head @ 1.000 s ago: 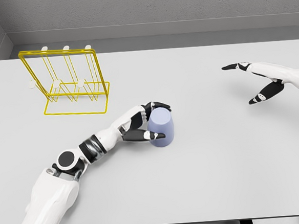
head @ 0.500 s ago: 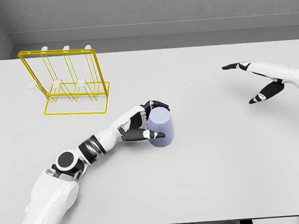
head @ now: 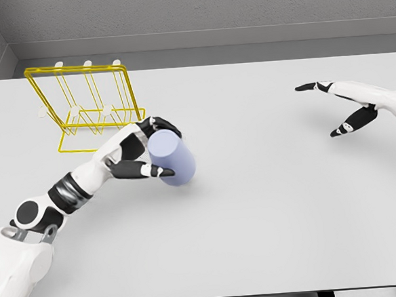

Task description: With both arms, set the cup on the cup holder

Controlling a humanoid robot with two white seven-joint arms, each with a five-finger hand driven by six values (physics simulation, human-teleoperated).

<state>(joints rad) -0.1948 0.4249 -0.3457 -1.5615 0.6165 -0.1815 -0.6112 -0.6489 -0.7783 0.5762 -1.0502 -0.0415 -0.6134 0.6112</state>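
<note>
A pale lavender cup [head: 172, 158] is held tilted above the table, its closed base turned toward me. My left hand [head: 150, 148] is shut on the cup, thumb across its near side and fingers around its far side. The yellow wire cup holder [head: 86, 105] with white-tipped pegs stands at the back left of the table, just behind and left of the cup. My right hand [head: 331, 105] hovers at the far right with fingers spread and nothing in it.
The white table [head: 270, 204] stretches wide to the right and front of the cup. A grey wall runs behind the table's far edge, close to the holder.
The left hand has lifted the cup off the table, tilted it and carried it left and back toward the holder. The right hand has barely moved.
</note>
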